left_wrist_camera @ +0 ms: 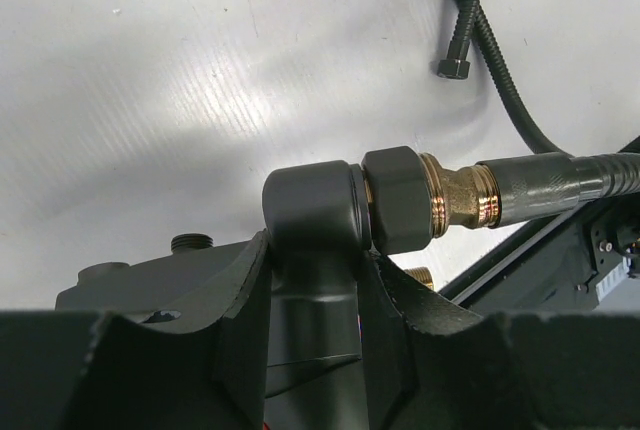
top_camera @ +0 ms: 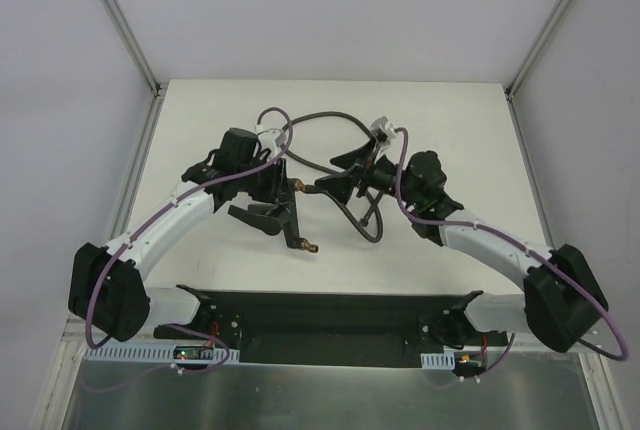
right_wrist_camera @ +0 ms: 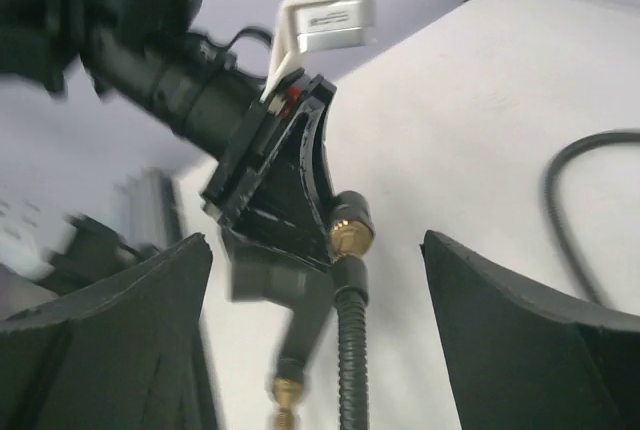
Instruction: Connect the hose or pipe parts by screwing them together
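My left gripper [top_camera: 272, 212] [left_wrist_camera: 315, 260] is shut on the stem of the black T-shaped fitting [top_camera: 297, 230] [left_wrist_camera: 310, 208]. In the left wrist view, a black nut and a brass connector [left_wrist_camera: 458, 196] join the dark-grey hose [left_wrist_camera: 560, 185] to the fitting's side port. The hose [top_camera: 330, 118] loops across the table behind both arms. Its free end connector [left_wrist_camera: 453, 68] lies on the table. My right gripper [top_camera: 338, 174] [right_wrist_camera: 318, 240] stands open, its fingers wide on either side of the hose [right_wrist_camera: 350, 350] just below the brass joint [right_wrist_camera: 350, 236], touching nothing.
The white table [top_camera: 450, 140] is boxed in by pale walls and metal corner posts. A black base plate [top_camera: 330, 315] spans the near edge between the arm bases. Purple cables [top_camera: 120, 250] run along both arms.
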Controlling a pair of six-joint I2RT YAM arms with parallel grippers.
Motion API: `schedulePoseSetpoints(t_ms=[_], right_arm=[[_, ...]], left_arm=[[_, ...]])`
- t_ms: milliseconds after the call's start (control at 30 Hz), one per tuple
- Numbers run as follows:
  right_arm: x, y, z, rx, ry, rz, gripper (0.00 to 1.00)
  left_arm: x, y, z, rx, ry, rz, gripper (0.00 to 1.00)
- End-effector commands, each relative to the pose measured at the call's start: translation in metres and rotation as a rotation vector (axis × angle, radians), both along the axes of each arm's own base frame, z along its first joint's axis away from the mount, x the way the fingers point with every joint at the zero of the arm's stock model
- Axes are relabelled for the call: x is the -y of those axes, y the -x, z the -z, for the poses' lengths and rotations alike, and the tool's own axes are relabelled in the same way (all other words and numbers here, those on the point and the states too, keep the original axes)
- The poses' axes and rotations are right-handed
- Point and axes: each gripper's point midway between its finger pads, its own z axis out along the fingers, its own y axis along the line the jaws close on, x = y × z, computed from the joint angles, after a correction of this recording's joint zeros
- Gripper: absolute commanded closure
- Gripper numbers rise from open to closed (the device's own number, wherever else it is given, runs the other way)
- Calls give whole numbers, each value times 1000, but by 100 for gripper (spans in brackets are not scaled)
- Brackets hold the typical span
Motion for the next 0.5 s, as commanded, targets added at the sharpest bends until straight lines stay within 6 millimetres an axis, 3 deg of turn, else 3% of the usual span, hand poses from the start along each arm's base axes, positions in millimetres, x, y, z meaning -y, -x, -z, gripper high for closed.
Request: schedulePoseSetpoints(t_ms=[0,67,100,200,400,467], right_arm=[[10,8,25,515,491,17,11],[1,26,20,676,594,-18,11],[2,29,22,833,701,-56,10],[-3,31,28,1016,890,-51,10],[-14,20,53,1193,1162,-44,18],[-19,17,52,1233,1207,-35,22]], left_arm=[[16,-3,-36,-22,59,69,100],[19,-3,-37,-56,64,86,100],[21,2,-37,-87,67,98,100],[22,4,-38,-136,68,103,100],[20,9,-34,-198,35,107,100],[18,11,-33,-206,26,111,100]])
